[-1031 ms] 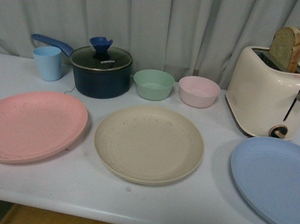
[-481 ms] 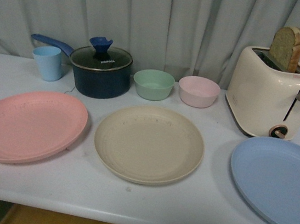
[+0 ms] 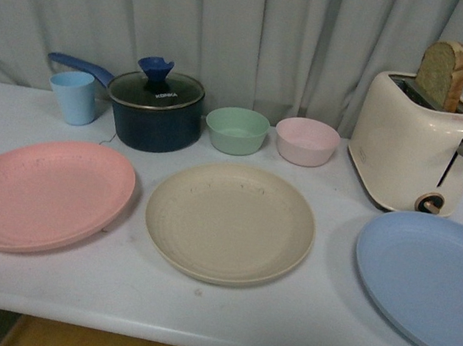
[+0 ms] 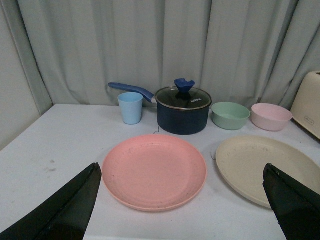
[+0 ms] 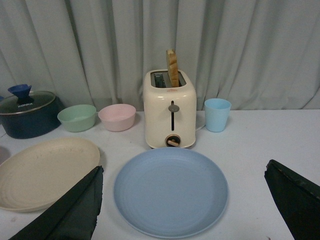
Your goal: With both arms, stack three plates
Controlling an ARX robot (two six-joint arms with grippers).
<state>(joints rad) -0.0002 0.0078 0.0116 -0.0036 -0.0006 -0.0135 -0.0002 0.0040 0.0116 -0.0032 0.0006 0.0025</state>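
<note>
1. The left gripper [image 4: 181, 170] is open. Its black fingers [image 4: 75, 205] are spread wide with nothing between them. The round, shallow, matte pink plate [image 4: 154, 171] lies flat on the table straight ahead of it.
2. The right gripper [image 5: 185, 167] is spread just as wide and is also empty. The matching matte blue plate [image 5: 170, 191] lies straight ahead of it.
3. The matching beige plate [image 3: 229, 222] sits between the other two, with a strip of bare white table [image 3: 315, 312] on each side.
4. The plates are round, so no axis matters. I judge the near rim to be the easiest place to grasp each one.
5. The left arm looks nearer the pink plate and the right arm nearer the blue one. The beige plate is probably the natural base for the stack, with both carries going inward.
6. The near rims of the plates lie a little way back from the table's front edge, so there is some room there.
7. Farther back, a dark blue lidded saucepan [image 3: 154, 110] and a light blue cup [image 3: 74, 97] stand behind the pink plate. A green bowl [image 3: 236, 130] and a pink bowl [image 3: 306, 141] stand behind the beige plate.
8. A cream toaster [image 5: 170, 112] holding a slice of bread stands just beside the blue plate's far rim. A lift there would need care.
9. A grey curtain [image 3: 259, 31] closes the back.
</note>
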